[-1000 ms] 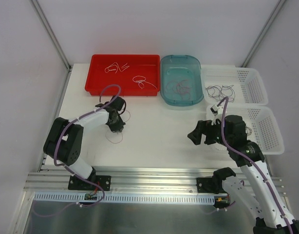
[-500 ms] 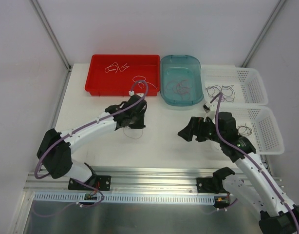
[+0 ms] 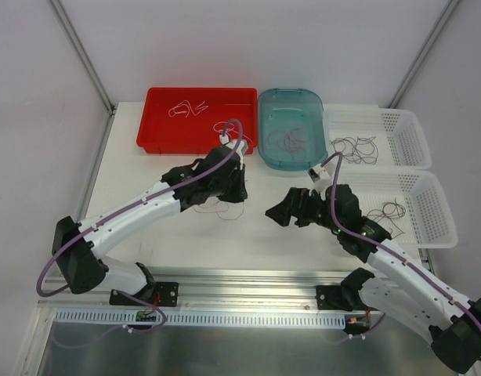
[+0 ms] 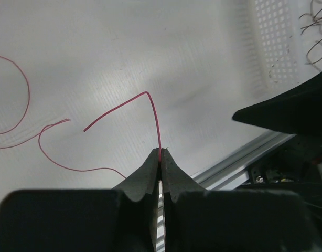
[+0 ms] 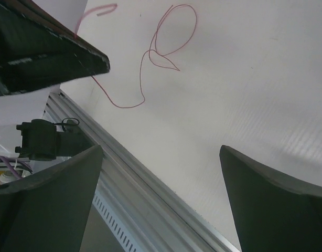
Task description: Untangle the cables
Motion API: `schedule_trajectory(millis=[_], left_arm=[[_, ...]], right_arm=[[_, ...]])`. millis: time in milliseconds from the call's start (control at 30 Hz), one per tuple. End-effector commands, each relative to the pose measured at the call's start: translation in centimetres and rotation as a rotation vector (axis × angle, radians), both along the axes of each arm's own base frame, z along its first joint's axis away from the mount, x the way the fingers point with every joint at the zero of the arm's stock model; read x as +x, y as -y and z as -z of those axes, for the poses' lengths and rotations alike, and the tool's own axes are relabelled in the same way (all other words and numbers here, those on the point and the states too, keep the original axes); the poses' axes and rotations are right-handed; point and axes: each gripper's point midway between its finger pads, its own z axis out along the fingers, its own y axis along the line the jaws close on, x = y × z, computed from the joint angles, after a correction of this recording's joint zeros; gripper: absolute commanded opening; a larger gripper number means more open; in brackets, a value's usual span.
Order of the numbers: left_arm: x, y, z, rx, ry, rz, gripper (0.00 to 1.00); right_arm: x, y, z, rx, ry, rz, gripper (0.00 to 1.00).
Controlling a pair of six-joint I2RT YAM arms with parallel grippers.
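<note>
My left gripper (image 3: 236, 189) is shut on a thin dark red cable (image 3: 223, 210) above the middle of the table. In the left wrist view the jaws (image 4: 160, 153) pinch one end of the cable (image 4: 151, 103). The strand bends over above the tips, and more of it curls in loops on the table at the left. My right gripper (image 3: 276, 213) is open and empty, just right of the left gripper. In the right wrist view its fingers (image 5: 161, 149) are spread wide, the red cable (image 5: 119, 106) lies looped beyond them, and the left gripper (image 5: 45, 52) shows at the top left.
A red tray (image 3: 146, 135) at the back holds white cables (image 3: 187, 109). A teal bin (image 3: 265, 150) holds dark red cables (image 3: 291, 141). Two white baskets (image 3: 406, 125) (image 3: 438, 213) at the right hold black cables (image 3: 354, 146). An aluminium rail (image 3: 248, 282) runs along the front edge.
My left arm has stretched out to the right, carrying the red cable from the table's left side to its middle. My right gripper has moved left towards it and stayed open.
</note>
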Motion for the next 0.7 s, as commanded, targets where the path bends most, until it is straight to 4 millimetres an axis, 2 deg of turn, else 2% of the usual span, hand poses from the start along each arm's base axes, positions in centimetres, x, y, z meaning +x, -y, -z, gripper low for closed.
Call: schedule_trajectory(millis=[0, 133, 200, 300, 467, 600, 667], left_arm=[[0.5, 0.6, -5.6, -0.144, 0.051, -0.069, 0.00], [0.8, 0.7, -7.7, -0.219, 0.047, -0.140, 0.00], [0.8, 0.8, -8.1, -0.239, 0.042, -0.152, 0.00], [1.1, 0.6, -8.7, -0.249, 0.054, -0.175, 0.00], [1.3, 0.8, -9.3, -0.280, 0.039, -0.210, 0.00], [1.4, 1.2, -10.4, -0.316, 0.037, -0.228, 0.00], [1.3, 1.3, -10.9, -0.334, 0.037, -0.232, 0.00]], right_arm=[[0.9, -1.4, -1.6, 0.049, 0.149, -0.024, 0.98], [0.8, -2.9, -0.3, 0.011, 0.164, -0.079, 0.98], [0.4, -3.6, -0.4, 0.018, 0.179, -0.112, 0.98], [-0.5, -4.9, -1.6, 0.057, 0.230, -0.170, 0.99], [-0.6, -5.7, -3.7, 0.086, 0.314, -0.178, 0.99], [-0.2, -6.5, -4.2, 0.078, 0.338, -0.175, 0.99], [0.3, -7.0, -3.6, 0.062, 0.330, -0.179, 0.97]])
